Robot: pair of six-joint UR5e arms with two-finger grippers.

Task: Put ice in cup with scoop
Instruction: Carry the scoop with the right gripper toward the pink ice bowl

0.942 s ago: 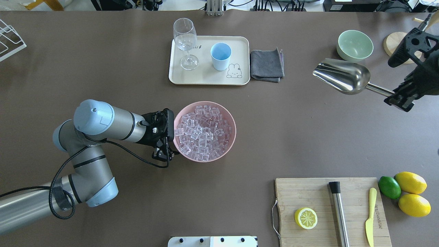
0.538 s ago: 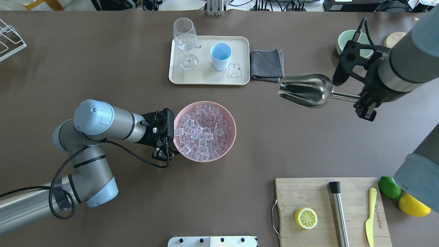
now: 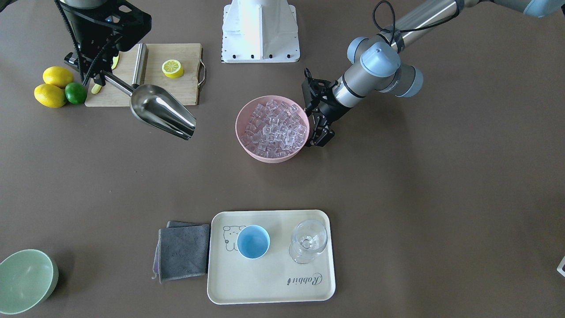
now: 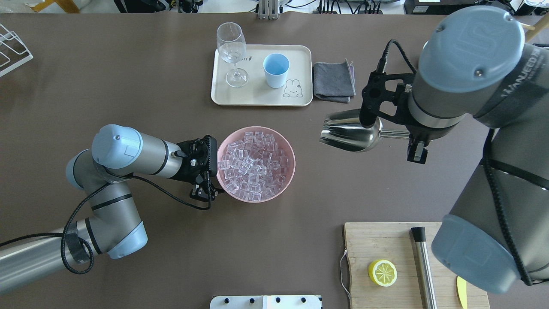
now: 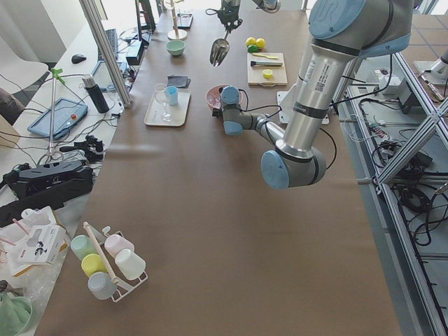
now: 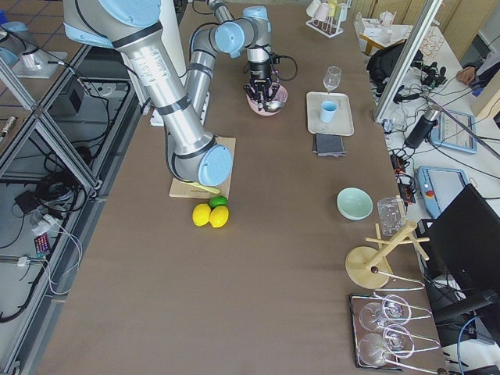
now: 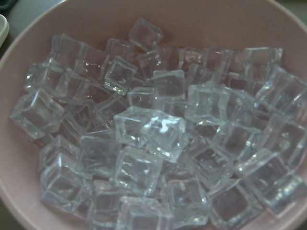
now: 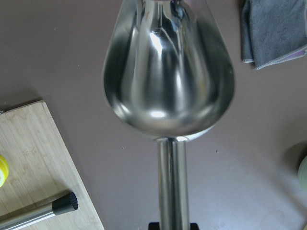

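The ice (image 4: pixel 256 164) fills a pink bowl (image 4: pixel 223 182) at the table's middle; it also shows in the front view (image 3: pixel 276 126) and fills the left wrist view (image 7: pixel 158 134). My left gripper (image 4: pixel 207 168) rests against the bowl's left rim; I cannot tell whether its jaws are open or shut. The light-blue cup (image 4: pixel 276 70) stands empty on a cream tray (image 4: pixel 257 96). My right gripper (image 4: pixel 414 136) is shut on the handle of the steel scoop (image 4: pixel 349 131). The scoop is empty (image 8: pixel 168 72) and hangs in the air right of the bowl, its mouth toward it.
A clear stemmed glass (image 4: pixel 232 51) stands on the tray beside the cup. A grey cloth (image 4: pixel 333 81) lies right of the tray. A cutting board (image 4: pixel 377 244) with a half lemon (image 4: pixel 382 273) and a steel rod (image 4: pixel 422 264) sits front right.
My right arm has carried the scoop from the far right edge leftward to just right of the pink bowl. The left arm and the bowl have not moved.
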